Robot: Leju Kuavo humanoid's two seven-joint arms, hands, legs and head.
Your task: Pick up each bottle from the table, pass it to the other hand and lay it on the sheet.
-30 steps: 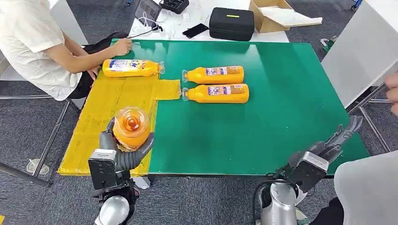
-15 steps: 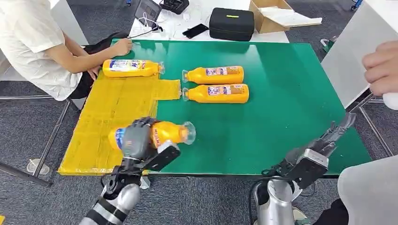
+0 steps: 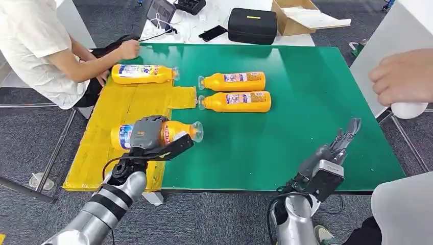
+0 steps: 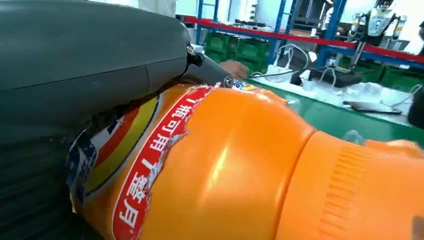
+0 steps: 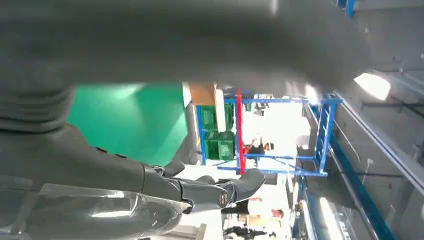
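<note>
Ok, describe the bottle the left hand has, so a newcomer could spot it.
Find the yellow sheet covering the green table's left end. Near its front edge lies an orange bottle, neck pointing right. Unlike the other three, the robot's left hand holds it.

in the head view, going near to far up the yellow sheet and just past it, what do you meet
left hand gripping a bottle → bare yellow sheet → bottle at the sheet's far edge → person's hand
</note>
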